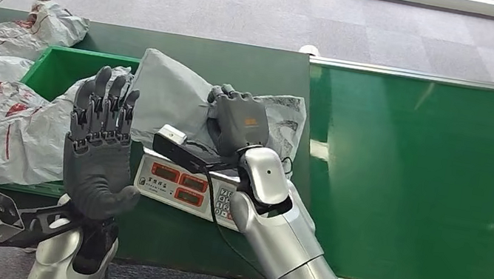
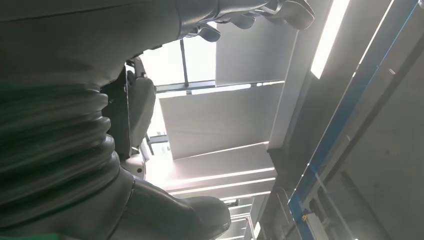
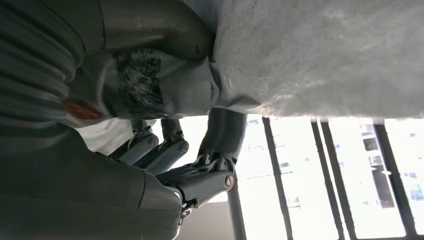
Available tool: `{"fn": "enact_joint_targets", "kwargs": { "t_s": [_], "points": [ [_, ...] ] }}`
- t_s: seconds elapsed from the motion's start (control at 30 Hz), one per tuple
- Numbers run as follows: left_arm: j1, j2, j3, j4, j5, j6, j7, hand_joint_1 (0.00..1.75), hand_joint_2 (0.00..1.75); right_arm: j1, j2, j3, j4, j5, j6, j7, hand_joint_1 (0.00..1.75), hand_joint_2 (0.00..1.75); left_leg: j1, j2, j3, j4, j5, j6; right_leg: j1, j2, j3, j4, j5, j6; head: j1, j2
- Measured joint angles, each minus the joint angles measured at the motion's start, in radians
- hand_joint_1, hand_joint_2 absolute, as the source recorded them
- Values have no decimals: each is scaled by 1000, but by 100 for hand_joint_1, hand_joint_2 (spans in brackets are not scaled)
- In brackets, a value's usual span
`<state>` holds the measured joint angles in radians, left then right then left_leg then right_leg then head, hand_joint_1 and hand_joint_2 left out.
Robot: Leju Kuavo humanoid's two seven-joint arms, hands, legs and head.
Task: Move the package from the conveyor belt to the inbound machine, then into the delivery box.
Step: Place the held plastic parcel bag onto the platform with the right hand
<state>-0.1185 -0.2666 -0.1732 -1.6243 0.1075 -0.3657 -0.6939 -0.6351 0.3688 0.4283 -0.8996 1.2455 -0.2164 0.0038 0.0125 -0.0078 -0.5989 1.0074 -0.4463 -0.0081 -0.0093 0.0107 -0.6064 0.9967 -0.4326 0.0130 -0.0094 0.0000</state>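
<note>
Dark green table (image 1: 242,56) held the scale (image 1: 181,183); right hand (image 1: 238,119) gripped the grey package (image 1: 169,93) over it, seemingly mid-weigh. Left hand (image 1: 102,139) hung spread, empty. Green box (image 1: 60,69) next.

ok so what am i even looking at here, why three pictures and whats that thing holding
It is a humanoid robot with two silver arms. The wide picture is from its head, looking down; the other two come from cameras at its wrists, turned oddly. Its right hand grips a grey package above a weighing machine with red displays. Its left hand is raised, fingers apart, holding nothing. To the left, a green box sits among other grey bags. The bare green conveyor belt is on the right.
</note>
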Motion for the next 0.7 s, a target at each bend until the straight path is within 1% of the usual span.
{"fn": "enact_joint_targets", "kwargs": {
  "t_s": [0.13, 0.23, 0.47, 0.6, 0.7],
  "points": [
    [0, 2, 0, 0, -1, 13, -1, 0, 175, 0, -3, 16, -7, 18, -36, 23, 0, 0, 0, 0, 0, 0, 0, 0, 0, 0, 0, 0, 0, 0, 0, 0],
    [2, 4, 0, -2, -7, 27, -4, 0, 175, 0, -6, 27, -24, 29, -47, 34, 0, 0, 0, 0, 0, 0, 0, 0, 0, 0, 0, 0, 0, 0, 0, 0],
    [12, 8, 0, -7, -18, 49, -7, 0, 175, 0, -14, 51, -60, 93, -94, 102, 0, 0, 0, 0, 0, 0, 0, 0, 0, 0, 0, 0, 0, 0, 0, 0],
    [15, 8, 0, -13, -19, 57, -8, 0, 175, 1, -17, 60, -75, 144, -112, 142, 0, 0, 0, 0, 0, 0, 0, 0, 0, 0, 0, 0, 0, 0, 0, 0],
    [16, 8, 0, -14, -19, 57, -8, 0, 175, 6, -22, 60, -99, 203, -139, 191, 0, 0, 0, 0, 0, 0, 0, 0, 0, 0, 0, 0, 0, 0, 0, 0]
  ]
}}
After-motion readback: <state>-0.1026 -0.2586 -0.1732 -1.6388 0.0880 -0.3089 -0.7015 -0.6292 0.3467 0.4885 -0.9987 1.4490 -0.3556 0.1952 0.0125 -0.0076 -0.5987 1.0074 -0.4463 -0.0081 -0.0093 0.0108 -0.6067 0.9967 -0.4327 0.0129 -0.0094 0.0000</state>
